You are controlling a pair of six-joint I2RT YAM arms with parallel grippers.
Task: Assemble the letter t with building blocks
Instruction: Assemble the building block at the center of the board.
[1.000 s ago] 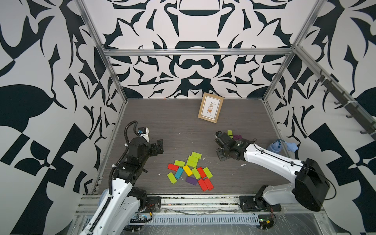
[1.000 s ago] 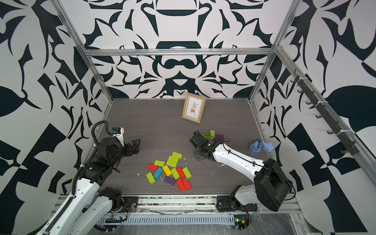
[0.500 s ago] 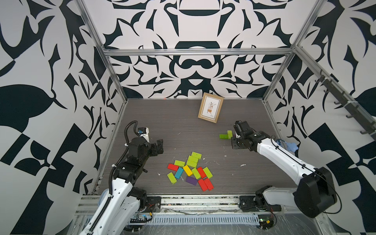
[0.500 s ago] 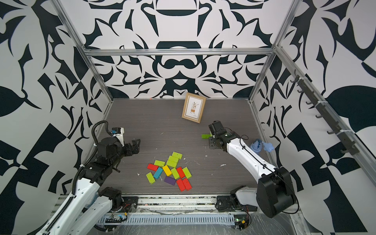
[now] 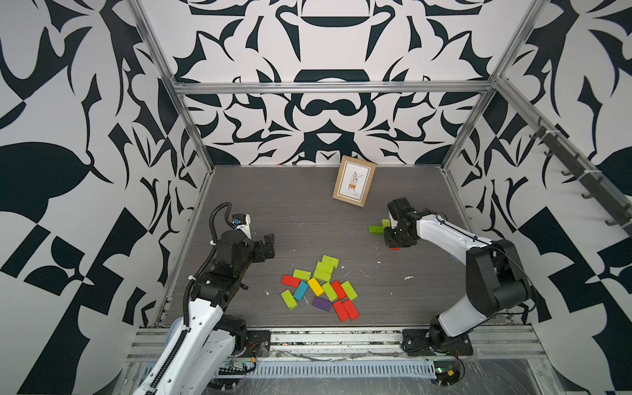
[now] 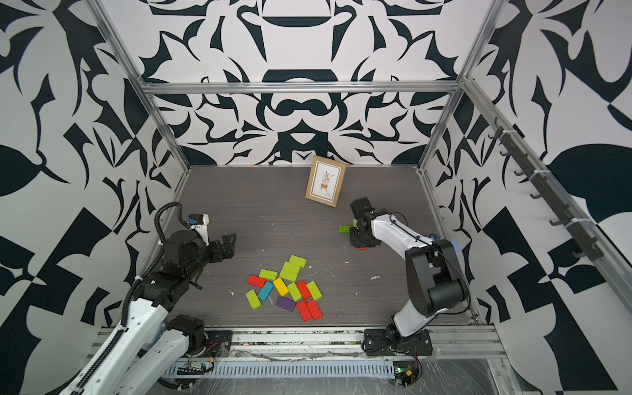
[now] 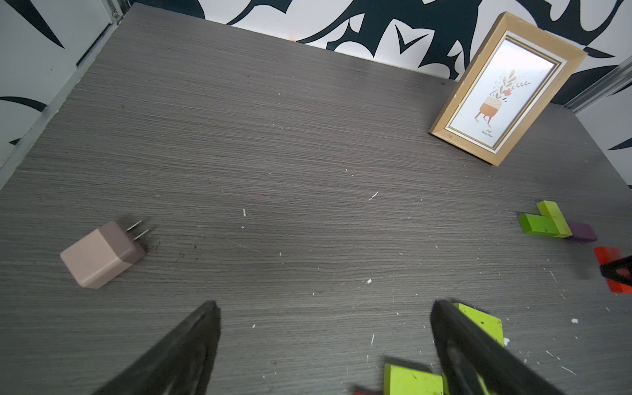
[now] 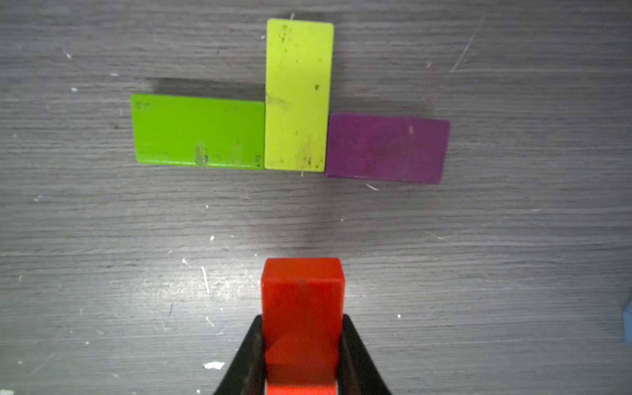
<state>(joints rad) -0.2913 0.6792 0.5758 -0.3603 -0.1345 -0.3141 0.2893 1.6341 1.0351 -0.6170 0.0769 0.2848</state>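
Three building blocks lie together at the back right: a green block (image 8: 198, 131), a lime block (image 8: 297, 92) set crosswise against it, and a purple block (image 8: 386, 148) on the lime block's other side. My right gripper (image 8: 302, 321) is shut on a red block (image 8: 302, 290), held low over the table a short gap from the lime block's end. In a top view the right gripper (image 5: 393, 243) stands beside the green block (image 5: 375, 229). A loose pile of building blocks (image 5: 321, 290) lies front centre. My left gripper (image 7: 325, 307) is open over bare table left of the pile.
A wooden picture frame (image 5: 354, 184) leans at the back centre. A pinkish plug adapter (image 7: 102, 254) lies on the table's left side. Something blue (image 6: 453, 243) sits by the right wall behind the right arm. White crumbs dot the table.
My right gripper carried the red block from near the pile to the right and back, to the green, lime and purple blocks. The left arm has not moved.
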